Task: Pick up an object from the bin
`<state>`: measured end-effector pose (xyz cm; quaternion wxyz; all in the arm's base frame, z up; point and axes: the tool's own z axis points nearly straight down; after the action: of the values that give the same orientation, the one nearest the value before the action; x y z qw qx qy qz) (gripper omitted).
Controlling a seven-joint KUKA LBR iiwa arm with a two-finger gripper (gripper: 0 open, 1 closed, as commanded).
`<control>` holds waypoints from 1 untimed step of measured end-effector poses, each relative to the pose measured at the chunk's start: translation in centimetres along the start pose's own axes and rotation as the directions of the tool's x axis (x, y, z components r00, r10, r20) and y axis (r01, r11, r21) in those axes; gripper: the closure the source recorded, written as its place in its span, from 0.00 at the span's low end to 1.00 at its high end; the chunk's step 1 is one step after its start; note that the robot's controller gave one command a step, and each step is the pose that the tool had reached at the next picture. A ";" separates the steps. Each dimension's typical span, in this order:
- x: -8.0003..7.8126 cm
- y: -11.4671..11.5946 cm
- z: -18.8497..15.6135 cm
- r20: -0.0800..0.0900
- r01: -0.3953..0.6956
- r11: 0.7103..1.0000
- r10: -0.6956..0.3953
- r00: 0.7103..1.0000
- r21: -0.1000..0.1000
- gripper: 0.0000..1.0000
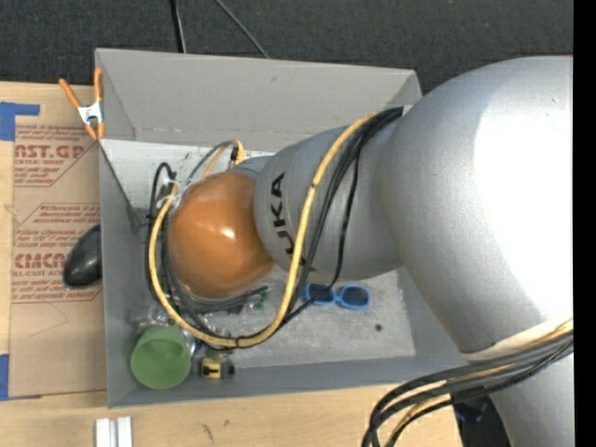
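The arm (447, 203) reaches in from the right and covers most of the grey bin (261, 91). Its orange cover (214, 236) hangs over the left half of the floor, ringed by yellow and black cables (156, 250). The gripper lies beneath that cover, hidden by it, so I cannot tell whether it is spread or closed, or whether it holds anything.

A green cup (160, 359) sits in the near left corner, just nearer than the cover's edge. A small yellow-and-black thing (216, 369) lies just to its right. A few pale, shiny bits (154, 320) lie between the cup and the cover, partly under the cables. A blue thing (340, 296) lies on the floor to the right, at the arm's near edge. Which of these the gripper is over cannot be told.
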<state>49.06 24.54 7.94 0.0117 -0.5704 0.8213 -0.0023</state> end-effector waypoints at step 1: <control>0.0 0.1 0.1 0.000 0.001 1.000 -0.001 1.000 -0.003 1.00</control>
<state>48.96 24.58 7.87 0.0107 -0.5707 0.8211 -0.0011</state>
